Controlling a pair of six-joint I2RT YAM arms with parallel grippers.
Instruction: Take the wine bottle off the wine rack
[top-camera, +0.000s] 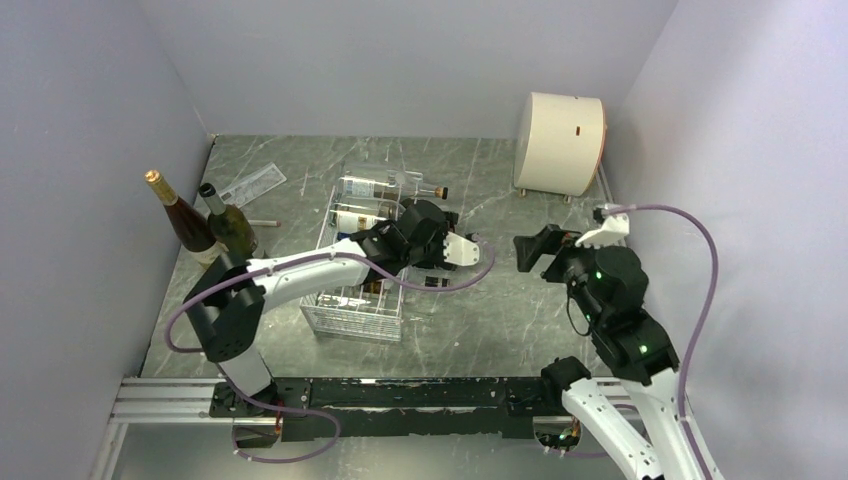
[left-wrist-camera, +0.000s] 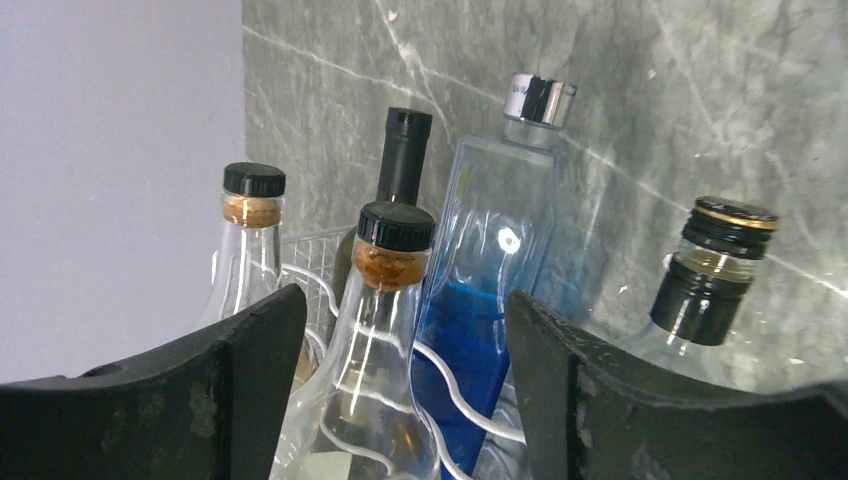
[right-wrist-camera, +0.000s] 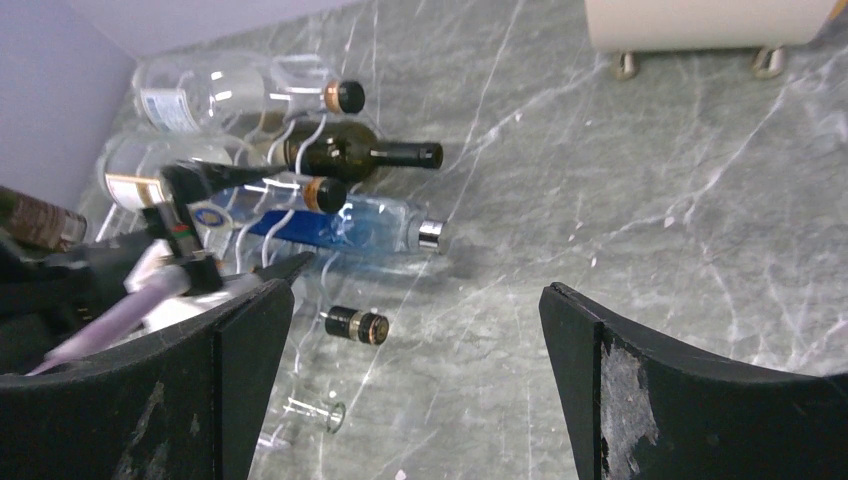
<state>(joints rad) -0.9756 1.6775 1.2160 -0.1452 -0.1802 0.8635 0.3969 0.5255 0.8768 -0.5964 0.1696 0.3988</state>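
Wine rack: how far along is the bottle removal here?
Done: nothing certain; two upright bottles stand left of the wine rack, origin unknown. In hand: the open left claw frames a clear cork-necked bottle lying in the rack, not gripped. Left: close, lift it out. The right claw hangs open, empty.

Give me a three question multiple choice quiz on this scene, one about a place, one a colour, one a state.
1. Where on the grey marble table is the cream cylindrical drum? A. near left corner B. far right corner C. middle
2. What colour is the cap on the blue glass bottle? A. red B. green C. silver
3. How is the right end effector? A. open, empty B. shut, empty C. shut on a cloth
Answers: B, the top view shows it back right; C, the cap shines metallic; A, it stands wide open over bare table.
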